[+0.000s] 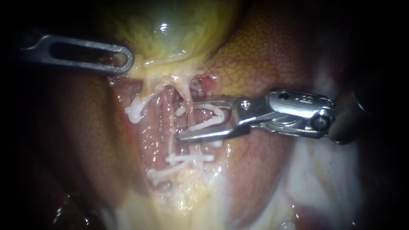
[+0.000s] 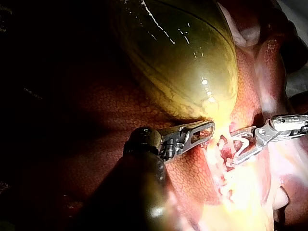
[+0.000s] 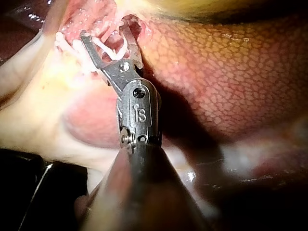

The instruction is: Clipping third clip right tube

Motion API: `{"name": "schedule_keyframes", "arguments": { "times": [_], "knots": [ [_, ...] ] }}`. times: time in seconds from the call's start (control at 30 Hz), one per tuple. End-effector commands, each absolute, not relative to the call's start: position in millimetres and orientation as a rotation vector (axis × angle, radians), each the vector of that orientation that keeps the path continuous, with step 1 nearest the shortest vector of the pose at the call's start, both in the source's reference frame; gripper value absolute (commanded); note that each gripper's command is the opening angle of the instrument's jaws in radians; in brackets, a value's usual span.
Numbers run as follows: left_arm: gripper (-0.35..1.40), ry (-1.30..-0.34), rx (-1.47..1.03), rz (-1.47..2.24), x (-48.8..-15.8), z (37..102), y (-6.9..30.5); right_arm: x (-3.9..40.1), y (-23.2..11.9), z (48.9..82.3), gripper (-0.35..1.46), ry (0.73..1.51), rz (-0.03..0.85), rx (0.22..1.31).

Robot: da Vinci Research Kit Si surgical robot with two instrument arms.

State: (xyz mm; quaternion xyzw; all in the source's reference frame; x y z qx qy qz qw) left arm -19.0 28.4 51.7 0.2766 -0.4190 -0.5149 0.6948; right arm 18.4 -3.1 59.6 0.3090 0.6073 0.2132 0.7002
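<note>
Clip held open astride the right tube, not yet closed.
Entering from 3 o'clock, the right instrument (image 1: 186,120) has its pincer spread wide, gripping both legs of a white V-shaped plastic clip (image 1: 213,122); the pale, thin right tube (image 1: 186,96) appears to pass between them at centre. At 10 o'clock, the left instrument (image 1: 125,59) has its pincer clamped on the glossy yellow-green gallbladder (image 1: 170,30). Judged risks: an off-square closure catching the neighbouring pink tube (image 1: 169,110) or only part of the target, and crowding the set white clips (image 1: 189,158) towards 6 o'clock.
</note>
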Motion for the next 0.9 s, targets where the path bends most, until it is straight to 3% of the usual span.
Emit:
{"name": "schedule_keyframes", "arguments": {
  "times": [0.03, 0.47, 0.9],
  "knots": [
    [-0.35, -0.935, 0.617, -1.149, -19.0, 51.7, 28.4, 18.5, -3.0, 59.6, 0.45, 1.363, 0.474, 0.691],
    [-0.35, -0.935, 0.617, -1.149, -18.9, 51.7, 28.4, 18.6, -1.7, 55.6, 0.42, 1.493, 0.461, 0.758],
    [-0.35, -0.935, 0.617, -1.149, -18.9, 51.7, 28.4, 18.6, -0.6, 53.9, 0.31, 1.495, 0.488, 0.752]
  ]
}}
